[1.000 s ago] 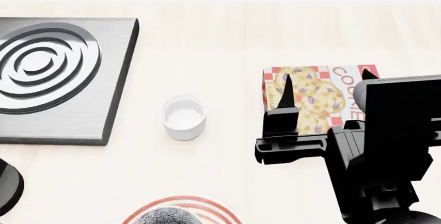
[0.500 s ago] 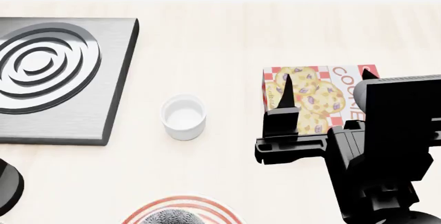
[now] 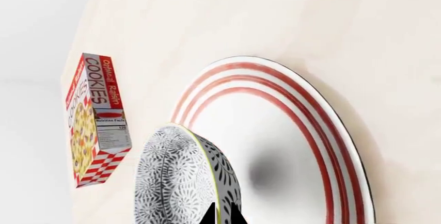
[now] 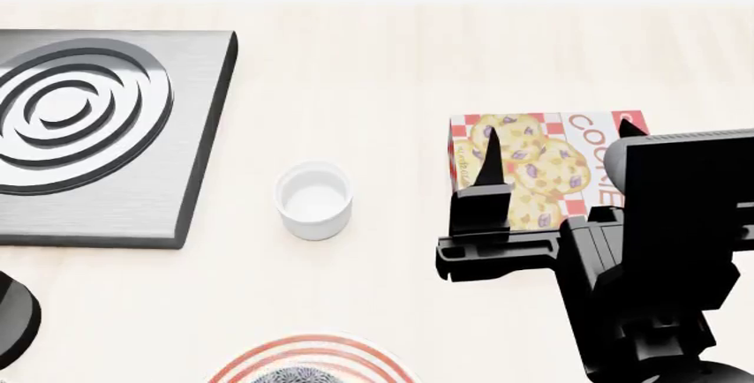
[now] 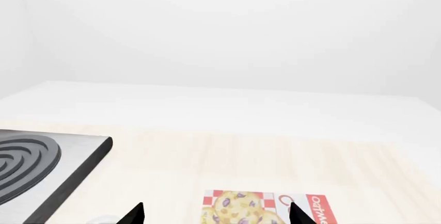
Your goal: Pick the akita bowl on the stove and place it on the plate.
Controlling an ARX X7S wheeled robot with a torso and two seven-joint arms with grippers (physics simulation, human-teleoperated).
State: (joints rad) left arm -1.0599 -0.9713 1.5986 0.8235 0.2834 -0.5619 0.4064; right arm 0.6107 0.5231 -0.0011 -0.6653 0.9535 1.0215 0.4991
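Observation:
My left gripper [image 3: 220, 217] is shut on the rim of the akita bowl [image 3: 172, 182], one black fingertip inside and one outside. The bowl, with its grey-black net pattern, hangs close over the white inside of the red-ringed plate [image 3: 276, 87]. The head view shows only the bowl's top [image 4: 289, 377] at the bottom edge, above the plate [image 4: 242, 361]. Nothing stands on the stove [image 4: 83, 127] at far left. My right gripper [image 4: 559, 127] is open and empty above the cookie box. Its two tips also show spread wide in the right wrist view [image 5: 215, 213].
A small plain white cup [image 4: 313, 199] stands between stove and plate. A cookie box [image 4: 536, 176] lies flat at the right, under the right gripper. A dark round object [image 4: 12, 319] sits at the left edge. The light wooden table [image 4: 377, 56] runs to a white wall.
In the head view the bowl has sunk lower toward the plate, showing less of itself at the bottom edge. The right arm has not moved.

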